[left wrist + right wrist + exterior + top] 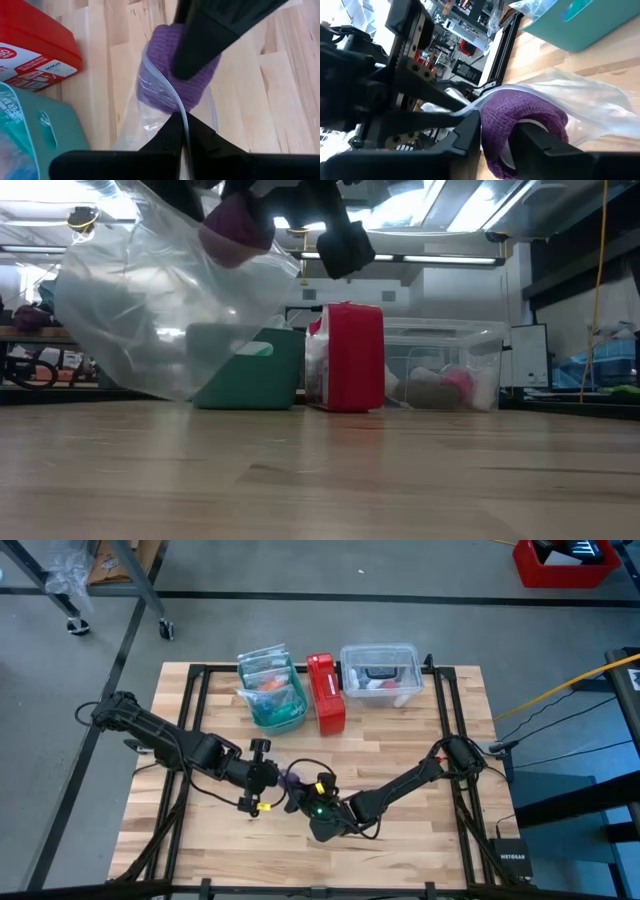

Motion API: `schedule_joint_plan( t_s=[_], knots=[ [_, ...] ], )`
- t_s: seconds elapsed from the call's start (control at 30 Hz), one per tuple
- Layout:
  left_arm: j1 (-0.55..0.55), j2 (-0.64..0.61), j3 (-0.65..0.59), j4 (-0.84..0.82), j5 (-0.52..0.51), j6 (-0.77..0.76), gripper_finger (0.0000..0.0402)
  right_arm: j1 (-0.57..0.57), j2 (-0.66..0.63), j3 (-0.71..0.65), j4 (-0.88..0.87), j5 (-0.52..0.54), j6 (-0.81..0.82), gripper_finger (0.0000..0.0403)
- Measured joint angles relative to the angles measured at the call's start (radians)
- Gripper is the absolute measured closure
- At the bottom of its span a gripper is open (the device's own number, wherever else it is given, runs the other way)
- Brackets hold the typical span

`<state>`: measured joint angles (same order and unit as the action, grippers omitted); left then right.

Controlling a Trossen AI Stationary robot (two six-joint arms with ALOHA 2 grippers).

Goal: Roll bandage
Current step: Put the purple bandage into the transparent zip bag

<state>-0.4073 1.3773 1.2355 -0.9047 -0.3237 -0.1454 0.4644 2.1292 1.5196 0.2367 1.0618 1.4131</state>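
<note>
The left gripper, reaching in from the table's left side toward the middle, has its dark fingers pressed together on the rim of a clear, crinkly plastic bag, which hangs from it above the wooden table. Just to its right, the right gripper pinches the bandage, a small purple ribbed fabric strip already wound into a tight coil, and holds it at the bag's mouth, in the air over the middle of the table. Judging by that coil, the rolling itself looks finished; what seems left is getting the roll fully into or out of the bag, and I cannot tell which. Along the far edge stand a teal plastic bin stuffed with packets, a red plastic box and a clear lidded tub. The red box carries a white label, but its print is too small to read.
</note>
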Motion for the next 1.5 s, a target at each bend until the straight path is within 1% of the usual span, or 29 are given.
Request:
schedule_joint_plan(
  t_s=[0.17, 0.33, 0.5, 0.73, 0.93, 1.03, 1.23, 1.37, 1.5],
  knots=[
    [0.008, 0.0, 0.003, 0.004, 0.0, 0.001, 0.0402, -0.004, 0.0, 0.0, 0.0, -0.013, 0.013, 0.031],
    [0.008, 0.0, 0.005, 0.001, 0.0, 0.001, 0.0401, -0.016, 0.0, 0.0, -0.001, -0.094, 0.021, 0.031],
    [0.008, 0.0, 0.005, 0.004, 0.0, 0.003, 0.0401, -0.023, 0.0, 0.0, -0.001, -0.153, 0.022, 0.031],
    [0.008, 0.0, 0.005, 0.003, -0.001, 0.003, 0.0401, -0.036, 0.0, 0.0, -0.012, -0.17, 0.022, 0.031],
    [0.008, 0.0, 0.006, 0.003, -0.001, 0.003, 0.0401, -0.04, 0.0, 0.0, -0.078, -0.189, 0.022, 0.031],
    [0.008, 0.0, 0.006, 0.003, -0.001, 0.002, 0.0402, -0.04, 0.0, 0.0, -0.117, -0.165, 0.022, 0.031],
    [0.008, 0.0, 0.006, -0.004, -0.004, -0.005, 0.0401, -0.04, -0.007, 0.0, -0.113, -0.108, 0.022, 0.031],
    [0.008, -0.001, 0.007, 0.0, -0.005, -0.007, 0.0401, -0.039, -0.01, 0.0, -0.039, -0.019, 0.019, 0.031],
    [0.008, -0.001, 0.007, 0.0, -0.005, -0.008, 0.0402, -0.039, -0.011, 0.0, -0.054, -0.016, 0.006, 0.031]
  ],
)
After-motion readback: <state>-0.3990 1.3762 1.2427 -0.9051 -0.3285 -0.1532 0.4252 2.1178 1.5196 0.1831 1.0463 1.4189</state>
